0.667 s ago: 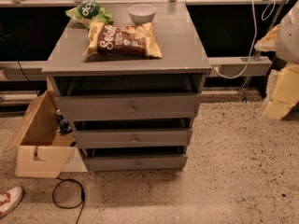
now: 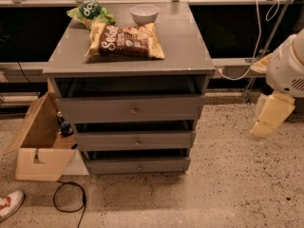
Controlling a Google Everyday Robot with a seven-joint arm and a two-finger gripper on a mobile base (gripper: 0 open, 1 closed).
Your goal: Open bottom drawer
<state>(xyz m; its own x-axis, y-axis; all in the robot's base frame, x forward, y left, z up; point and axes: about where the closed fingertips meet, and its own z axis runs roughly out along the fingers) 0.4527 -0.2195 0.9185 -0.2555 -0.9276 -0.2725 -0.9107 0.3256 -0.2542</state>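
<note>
The arm has dropped lower at the right edge since the earlier frame; cabinet [image 2: 190,46] and contents are unchanged. The gripper [image 2: 260,129] hangs right of the cabinet, well apart from it, above the floor [image 2: 228,189]. Its fingers are apart.

The bottom drawer [image 2: 114,166] is lowest of three, a dark gap above its front, with a knob [image 2: 139,166] at its centre.

A cardboard box [image 2: 35,163] left of the cabinet holds a small blue item [image 2: 64,127]. The top carries a bowl [image 2: 144,13], a brown bag [image 2: 126,41] and a green bag [image 2: 90,13].

The floor is speckled, with a black cable [image 2: 69,198] and a shoe [image 2: 9,204].
</note>
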